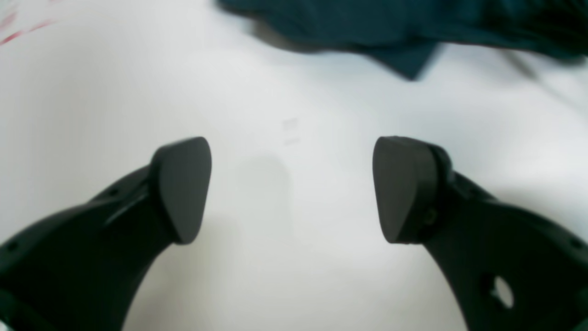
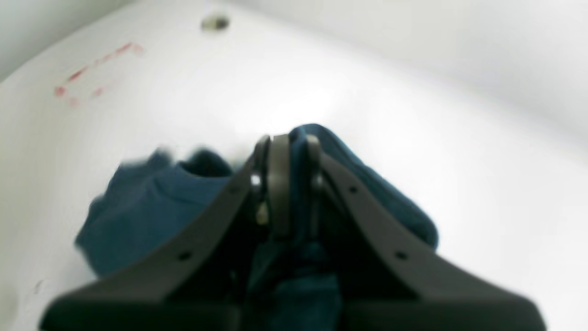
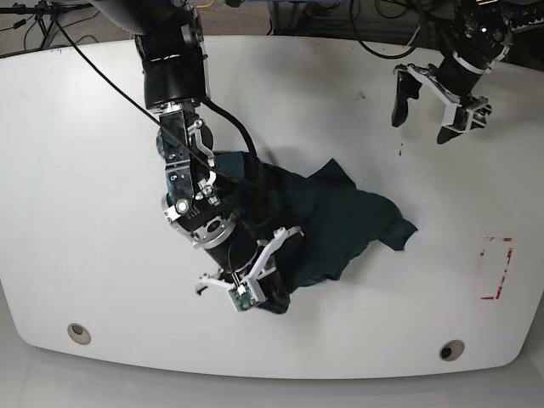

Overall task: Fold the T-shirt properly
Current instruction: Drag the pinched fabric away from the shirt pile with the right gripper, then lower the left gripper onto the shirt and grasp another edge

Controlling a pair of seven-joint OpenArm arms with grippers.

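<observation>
The T-shirt (image 3: pixel 327 225) lies crumpled in a loose heap just right of the middle of the white table (image 3: pixel 76 170) in the base view, one pointed corner of cloth reaching out toward the right. The right gripper (image 3: pixel 259 293), at the lower centre of that frame, is raised over the heap's lower left edge; in the right wrist view its jaws are pressed together on a fold of the teal cloth (image 2: pixel 298 151), which bulges up between the fingers and spills out on both sides — more cloth bunches at the left of that frame. The left gripper (image 3: pixel 431 106) hangs in the upper right of the base view, well apart from the shirt; its two dark fingers (image 1: pixel 183 188) are spread wide, with only bare table between them. In the left wrist view the shirt's edge shows along the top of the frame. A red outlined rectangle (image 3: pixel 495 268) is marked at the table's right edge, and two round holes (image 3: pixel 78 332) sit near the bottom edge.
</observation>
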